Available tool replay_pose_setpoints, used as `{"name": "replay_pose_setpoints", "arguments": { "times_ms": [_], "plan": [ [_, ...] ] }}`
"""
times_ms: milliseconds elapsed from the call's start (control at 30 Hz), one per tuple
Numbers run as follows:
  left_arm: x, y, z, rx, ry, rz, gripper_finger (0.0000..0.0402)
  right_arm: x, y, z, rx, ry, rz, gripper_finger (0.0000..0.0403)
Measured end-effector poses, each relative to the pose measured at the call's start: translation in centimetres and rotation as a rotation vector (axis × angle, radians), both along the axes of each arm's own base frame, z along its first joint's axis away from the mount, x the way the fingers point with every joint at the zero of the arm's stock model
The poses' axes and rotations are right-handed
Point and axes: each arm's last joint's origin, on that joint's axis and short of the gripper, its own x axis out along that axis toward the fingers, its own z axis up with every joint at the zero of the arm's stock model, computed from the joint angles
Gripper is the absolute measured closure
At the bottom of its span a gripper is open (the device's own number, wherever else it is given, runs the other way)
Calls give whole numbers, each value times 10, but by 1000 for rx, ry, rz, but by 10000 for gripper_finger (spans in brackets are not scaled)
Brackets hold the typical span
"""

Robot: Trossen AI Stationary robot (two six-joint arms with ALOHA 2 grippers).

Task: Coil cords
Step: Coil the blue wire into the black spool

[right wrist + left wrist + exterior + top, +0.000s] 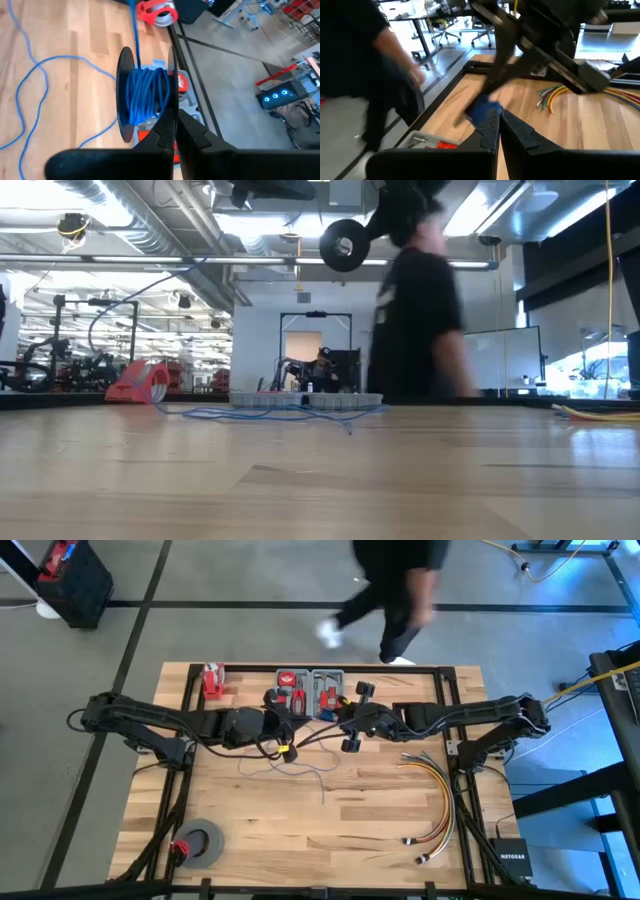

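A black spool (145, 92) wound with blue cord is held up above the table by my right gripper (177, 120); it shows high in the low view (345, 245) and over the table's far middle in the high view (363, 690). The cord's loose length (295, 768) lies in loops on the table (270, 412). One strand (133, 30) runs straight from the spool away toward my left arm. My left gripper (499, 114), close to the right one (288, 735), is shut on a blue piece of the cord (484, 110). My left gripper pinches a blue piece of the cord (487, 107) at its fingertips; plug or strand, I cannot tell. It is held clear of the table. My right gripper pinches the edge of one of the spool's flanges (171, 95) between its two fingers. The spool is lifted clear of the table.
A grey tray of red tools (310, 690) and a red tape dispenser (212, 680) stand at the far edge. Yellow, orange and red cables (437, 795) lie at the right, a grey tape roll (200, 843) at the near left. A person (395, 585) walks beyond the far edge.
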Motion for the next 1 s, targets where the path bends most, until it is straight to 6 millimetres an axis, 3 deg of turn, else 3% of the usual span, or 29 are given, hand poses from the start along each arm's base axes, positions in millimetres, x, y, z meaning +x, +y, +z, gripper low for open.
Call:
{"name": "replay_pose_setpoints", "arguments": {
  "times_ms": [300, 467, 633, 1000],
  "plan": [
    [12, -3, 2, 30, -71, -72, 396, 7, -3, -5, 65, -158, 22, 397],
    [27, -5, -11, 30, -64, -74, 396, 11, -14, -2, 97, -280, 3, 397],
    [40, -5, -28, 43, -13, -62, 396, 15, -20, 7, 106, -394, 21, 397],
    [47, 2, -37, 27, 10, -37, 396, 16, -17, 29, 121, -606, 128, 397]
  ]
}}
